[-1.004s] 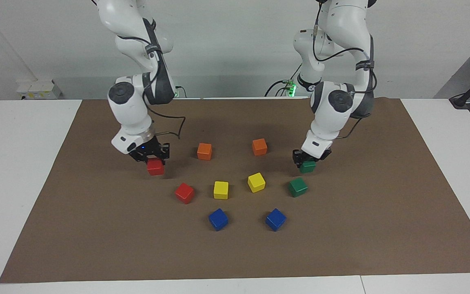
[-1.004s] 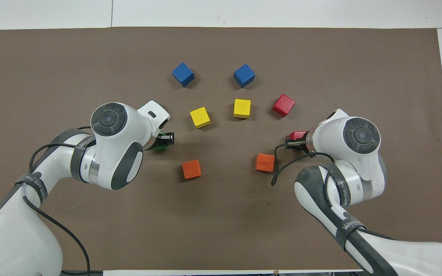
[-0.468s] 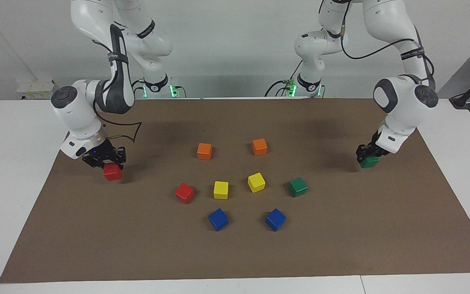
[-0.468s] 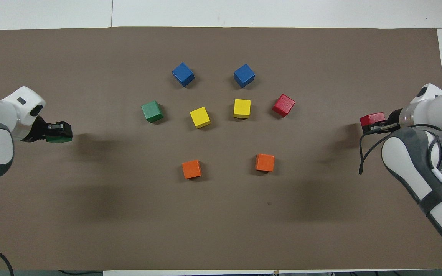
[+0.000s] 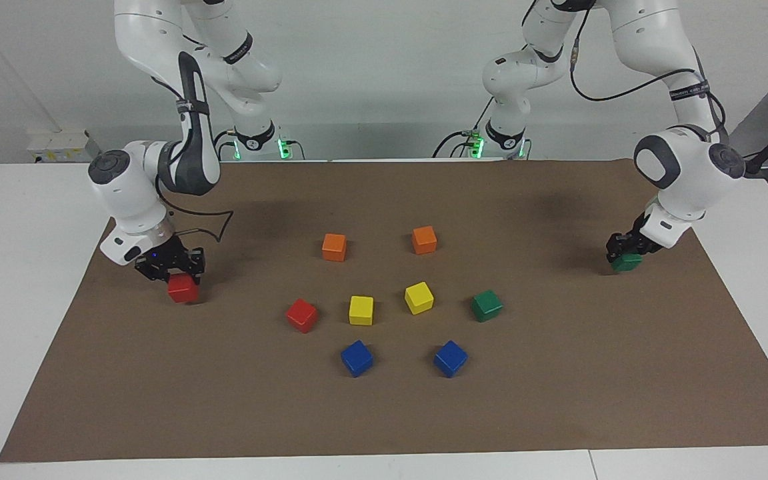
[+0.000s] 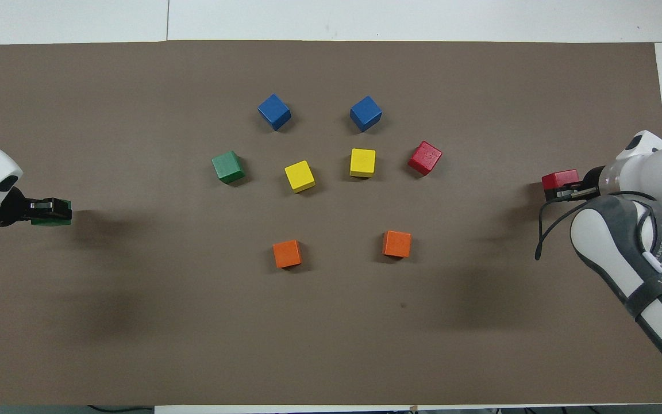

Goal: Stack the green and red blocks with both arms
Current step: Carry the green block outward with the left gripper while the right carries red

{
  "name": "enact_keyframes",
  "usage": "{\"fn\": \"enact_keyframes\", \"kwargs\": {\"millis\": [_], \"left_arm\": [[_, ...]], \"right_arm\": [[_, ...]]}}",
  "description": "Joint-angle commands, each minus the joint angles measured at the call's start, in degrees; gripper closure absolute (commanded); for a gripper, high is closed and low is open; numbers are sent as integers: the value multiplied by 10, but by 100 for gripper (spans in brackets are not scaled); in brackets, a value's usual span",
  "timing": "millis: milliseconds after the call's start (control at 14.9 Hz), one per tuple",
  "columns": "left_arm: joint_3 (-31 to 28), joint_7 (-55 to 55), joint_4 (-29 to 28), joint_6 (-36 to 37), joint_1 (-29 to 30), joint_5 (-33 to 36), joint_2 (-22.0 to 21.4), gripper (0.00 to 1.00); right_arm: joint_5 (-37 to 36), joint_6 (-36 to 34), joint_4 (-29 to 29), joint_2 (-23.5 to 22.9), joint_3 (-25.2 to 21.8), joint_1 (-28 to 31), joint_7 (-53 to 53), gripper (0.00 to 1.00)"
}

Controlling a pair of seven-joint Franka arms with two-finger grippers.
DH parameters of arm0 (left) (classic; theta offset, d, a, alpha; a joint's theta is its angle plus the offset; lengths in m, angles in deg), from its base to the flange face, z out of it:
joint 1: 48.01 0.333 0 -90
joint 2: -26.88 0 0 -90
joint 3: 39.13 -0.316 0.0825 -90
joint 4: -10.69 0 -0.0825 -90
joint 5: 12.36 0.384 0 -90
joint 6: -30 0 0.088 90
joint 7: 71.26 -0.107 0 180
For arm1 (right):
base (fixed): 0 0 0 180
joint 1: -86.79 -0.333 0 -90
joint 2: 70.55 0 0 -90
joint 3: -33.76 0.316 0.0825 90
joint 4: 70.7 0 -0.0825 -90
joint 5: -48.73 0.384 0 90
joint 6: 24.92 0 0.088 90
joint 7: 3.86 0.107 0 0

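My right gripper [image 5: 177,272] is shut on a red cube [image 5: 183,291] and holds it low over the brown mat near the right arm's end; it also shows in the overhead view [image 6: 561,190] with its cube [image 6: 559,177]. My left gripper [image 5: 626,252] is shut on a green cube [image 5: 627,264] low over the mat near the left arm's end, also seen from overhead [image 6: 43,208] with that cube [image 6: 60,211]. I cannot tell whether either cube touches the mat. A second red cube [image 5: 302,315] [image 6: 424,157] and a second green cube [image 5: 487,305] [image 6: 228,167] lie free mid-mat.
Two orange cubes [image 5: 334,247] [image 5: 424,239] lie nearest the robots, two yellow cubes [image 5: 361,310] [image 5: 419,297] lie between the free red and green cubes, and two blue cubes [image 5: 357,358] [image 5: 450,358] lie farthest. The brown mat [image 5: 557,400] sits on a white table.
Both arms swung outward from the middle to the mat's ends with their cubes. In the last half second each moved only a little and sank slightly.
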Motion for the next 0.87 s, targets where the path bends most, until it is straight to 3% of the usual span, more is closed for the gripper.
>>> {"fn": "enact_keyframes", "kwargs": {"millis": [0,803], "left_arm": [[5,-15,-6,-29,7,-2,12,100],[5,-15,-35,-87,7,-1,15,100]], "right_arm": [[2,13,-6,-4,8,11,-1,100],[2,27,-11,-10,8,7,32,100]]}}
